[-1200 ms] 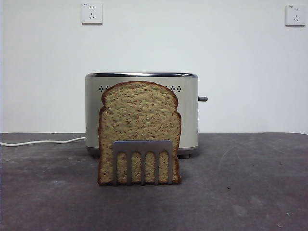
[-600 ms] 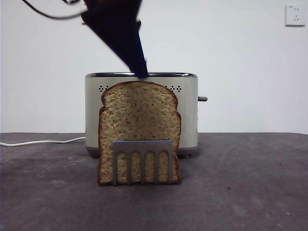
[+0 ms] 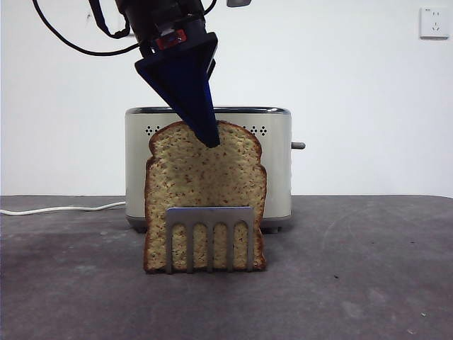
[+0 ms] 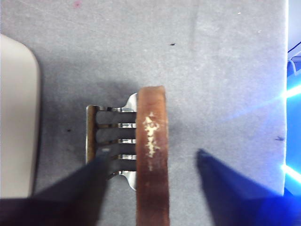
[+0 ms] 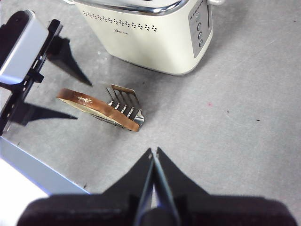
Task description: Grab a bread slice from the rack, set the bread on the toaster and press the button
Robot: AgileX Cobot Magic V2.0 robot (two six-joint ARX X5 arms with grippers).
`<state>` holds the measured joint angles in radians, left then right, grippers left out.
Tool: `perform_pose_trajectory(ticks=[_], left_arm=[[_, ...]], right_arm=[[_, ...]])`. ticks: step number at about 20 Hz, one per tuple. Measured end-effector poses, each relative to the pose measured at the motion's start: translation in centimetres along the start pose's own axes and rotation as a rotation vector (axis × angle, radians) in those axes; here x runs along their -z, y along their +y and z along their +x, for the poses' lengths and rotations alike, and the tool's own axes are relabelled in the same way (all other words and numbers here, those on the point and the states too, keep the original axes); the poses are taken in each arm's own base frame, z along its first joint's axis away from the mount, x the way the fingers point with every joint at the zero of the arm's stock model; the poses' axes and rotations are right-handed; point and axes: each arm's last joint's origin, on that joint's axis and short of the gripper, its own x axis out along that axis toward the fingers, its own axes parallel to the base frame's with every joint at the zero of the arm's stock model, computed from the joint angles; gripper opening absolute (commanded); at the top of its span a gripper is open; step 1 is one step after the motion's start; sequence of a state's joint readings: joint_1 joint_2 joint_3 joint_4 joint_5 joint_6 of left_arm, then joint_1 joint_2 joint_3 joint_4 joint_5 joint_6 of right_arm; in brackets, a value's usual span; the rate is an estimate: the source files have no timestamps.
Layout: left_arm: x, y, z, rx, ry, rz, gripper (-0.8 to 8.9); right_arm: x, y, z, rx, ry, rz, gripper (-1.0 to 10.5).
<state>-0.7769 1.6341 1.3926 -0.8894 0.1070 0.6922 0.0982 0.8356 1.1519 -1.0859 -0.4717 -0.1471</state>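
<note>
The slice of bread stands upright in the rack, in front of the toaster. The button sticks out of the toaster's right end. My left gripper comes down from the top, and its near jaw overlaps the bread's domed top. In the left wrist view the left gripper is open, one jaw on each side of the bread's crust with gaps, beside the rack. My right gripper is shut and empty, high above the table, apart from the bread and rack.
A white cord runs left from the toaster along the dark table. Wall sockets are on the white wall behind. The right wrist view shows the toaster and the left arm at the side.
The left arm has come into the front view from above and lowered. Its open gripper has moved from above the toaster's rim down to the bread's top. The bread has not moved.
</note>
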Motion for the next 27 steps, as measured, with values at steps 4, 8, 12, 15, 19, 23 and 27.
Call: perform_pose_trajectory(ticks=[4,8,12,15,19,23,27], left_arm=[[-0.1,-0.2,0.0,0.009,0.003,0.006,-0.12],[-0.1,-0.4,0.0,0.05,-0.011,0.004,-0.12],[-0.1,-0.4,0.0,0.05,-0.01,0.004,-0.08],[-0.3,-0.3,-0.5,0.05,-0.007,0.003,-0.08],[-1.6,0.5,-3.4,-0.003,-0.031,0.01,-0.08],[-3.1,1.4,-7.6,-0.11,-0.055,0.016,-0.08],[-4.7,2.5,-13.0,-0.325,-0.12,0.016,-0.08]], right_arm=[[0.0,0.0,0.0,0.0,0.0,0.0,-0.1],[0.0,0.0,0.0,0.0,0.0,0.0,-0.1],[0.0,0.0,0.0,0.0,0.0,0.0,-0.1],[0.0,0.0,0.0,0.0,0.0,0.0,-0.1],[0.0,0.0,0.0,0.0,0.0,-0.002,-0.1],[0.0,0.0,0.0,0.0,0.001,-0.003,-0.1],[0.0,0.0,0.0,0.0,0.001,-0.003,-0.1]])
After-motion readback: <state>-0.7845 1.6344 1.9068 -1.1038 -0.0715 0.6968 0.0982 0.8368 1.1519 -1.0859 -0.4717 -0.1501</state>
